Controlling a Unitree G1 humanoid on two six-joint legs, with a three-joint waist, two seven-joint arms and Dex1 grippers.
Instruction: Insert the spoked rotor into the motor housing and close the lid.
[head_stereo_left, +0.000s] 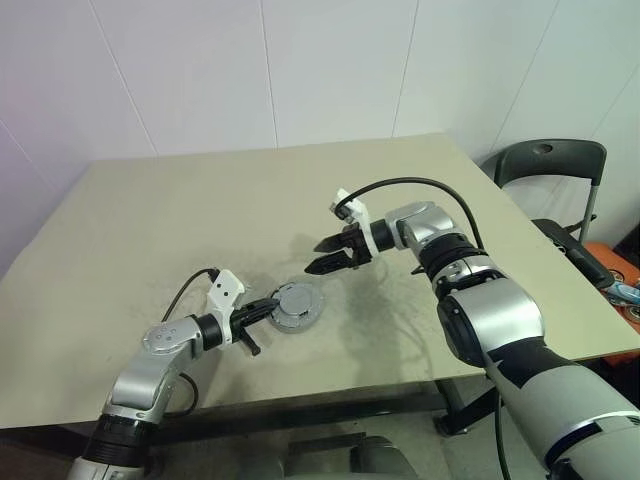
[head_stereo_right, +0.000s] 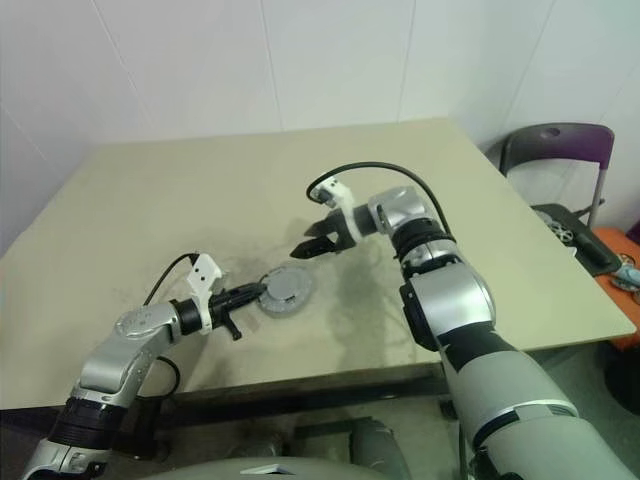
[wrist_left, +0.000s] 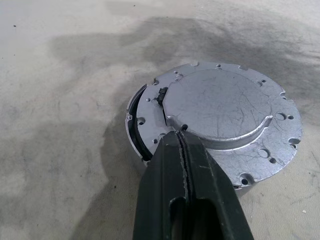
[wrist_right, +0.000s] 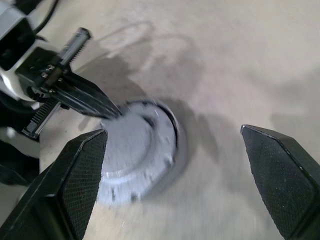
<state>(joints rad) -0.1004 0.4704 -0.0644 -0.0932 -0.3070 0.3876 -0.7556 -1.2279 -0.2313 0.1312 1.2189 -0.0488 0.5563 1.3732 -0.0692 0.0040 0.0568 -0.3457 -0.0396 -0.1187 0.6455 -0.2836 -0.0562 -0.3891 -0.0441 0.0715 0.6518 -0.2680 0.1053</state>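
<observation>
The lid (wrist_left: 227, 117) sits on top of the housing (head_stereo_left: 312, 317), so I can see nothing of the rotor; whether it is inside I cannot tell. Of the housing itself only the grey side wall shows, and a dark sliver of rim under the lid's edge, on the side toward my left gripper (head_stereo_left: 268, 309). The lid looks slightly off-centre on it, with that dark gap open on one side, but I cannot tell if it is fully seated.

The stack lies on the bench (head_stereo_left: 200, 220) at about 6 o'clock from the bench's middle, nearer the front edge than the back. My left gripper comes in from 9 o'clock of the stack, its two fingers (wrist_left: 190, 190) pressed together with nothing between them, the tips resting on the lid's flange just by the raised centre.

My right gripper (head_stereo_left: 332, 254) hangs above the bench at about 1 o'clock from the stack, clear of it, fingers spread wide and empty, pointing toward my left side. In its wrist view the lid is blurred and its edge detail is hard to make out.

There is open bench all round: a broad bare stretch toward 12 o'clock up to the wall, and more to 3 and 9 o'clock. The front edge is the closest boundary. Off the bench at 3 o'clock stands a chair (head_stereo_left: 550, 165), partly hidden by the bench.
</observation>
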